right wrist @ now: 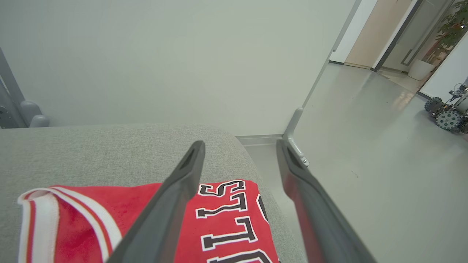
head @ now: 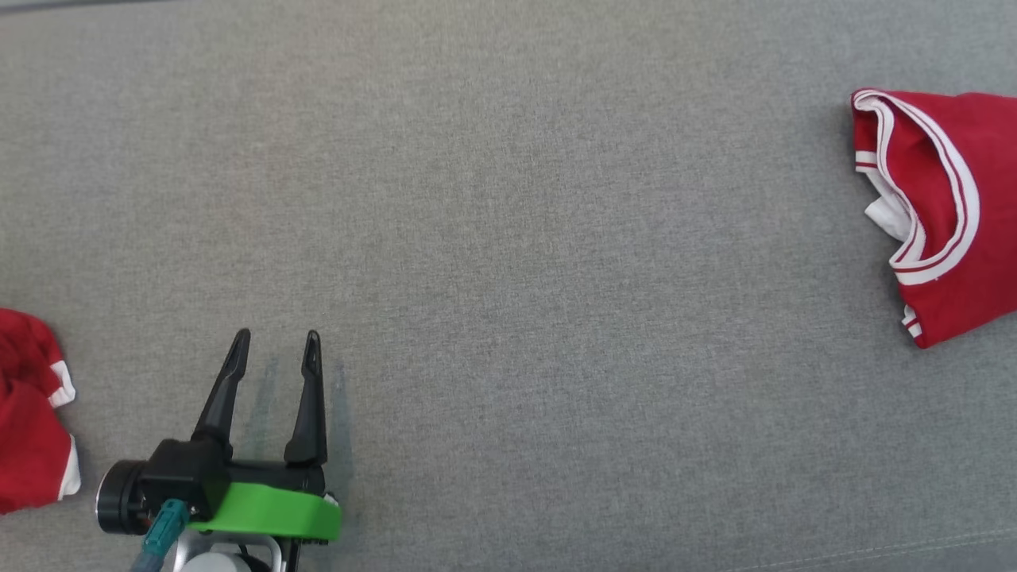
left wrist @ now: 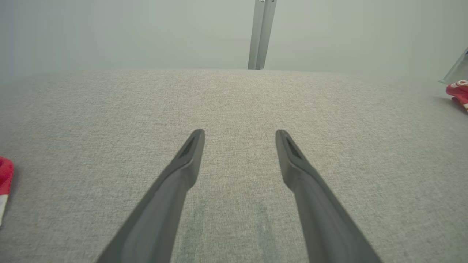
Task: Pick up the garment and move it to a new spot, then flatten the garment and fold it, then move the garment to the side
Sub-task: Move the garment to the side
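The folded red garment [head: 977,159] lies at the right end of the grey bench [head: 508,238], its white-striped collar turned towards the bench's middle. From the head view this reads as a flat red bundle. The right wrist view adds black-and-white block lettering on the garment [right wrist: 73,241] and places it beside the bench's [right wrist: 91,146] rounded far-right corner, with pale floor beyond. There the right pincer [right wrist: 240,144] hangs over the garment with its fingers spread wide and nothing between them. The left pincer [head: 277,338] is over the bench's near left part, equally wide open and empty. Its own wrist view shows the left pincer [left wrist: 240,135] above bare grey cloth and the garment [left wrist: 459,91] as a small red scrap far to the right. A second red cloth [head: 32,429] sits at the bench's left edge.
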`<state>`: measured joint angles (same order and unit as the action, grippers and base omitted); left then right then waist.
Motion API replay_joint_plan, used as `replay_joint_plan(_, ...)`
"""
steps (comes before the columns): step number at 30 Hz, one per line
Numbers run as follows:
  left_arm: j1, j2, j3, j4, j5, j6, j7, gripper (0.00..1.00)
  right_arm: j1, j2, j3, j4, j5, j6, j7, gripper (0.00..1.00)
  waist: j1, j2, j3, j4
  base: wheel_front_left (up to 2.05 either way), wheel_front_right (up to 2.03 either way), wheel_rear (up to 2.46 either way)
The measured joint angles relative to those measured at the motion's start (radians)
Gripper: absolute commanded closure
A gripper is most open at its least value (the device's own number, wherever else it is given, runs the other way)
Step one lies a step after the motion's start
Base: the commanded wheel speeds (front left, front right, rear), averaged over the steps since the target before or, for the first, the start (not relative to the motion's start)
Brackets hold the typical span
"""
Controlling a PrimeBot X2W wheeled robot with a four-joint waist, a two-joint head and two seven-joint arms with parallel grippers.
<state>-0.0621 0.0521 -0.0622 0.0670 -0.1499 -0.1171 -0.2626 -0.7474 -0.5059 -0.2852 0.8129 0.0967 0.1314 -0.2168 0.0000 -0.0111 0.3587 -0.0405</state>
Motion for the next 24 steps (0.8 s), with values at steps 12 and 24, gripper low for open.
replay_joint_plan(12,0.104,-0.002,0.029,0.083,-0.049,0.039,0.000,0.00,0.472,0.140,0.153,-0.570,0.143,0.000,-0.045,0.00,-0.0001,0.0000,-0.197,0.025,0.00,0.00,0.00)
replay_joint_plan(24,0.100,-0.002,0.062,0.157,-0.050,0.029,0.000,0.00,0.769,0.357,0.115,-0.771,0.026,0.000,-0.046,0.00,-0.0001,0.0000,-0.306,0.085,0.00,0.00,0.00)
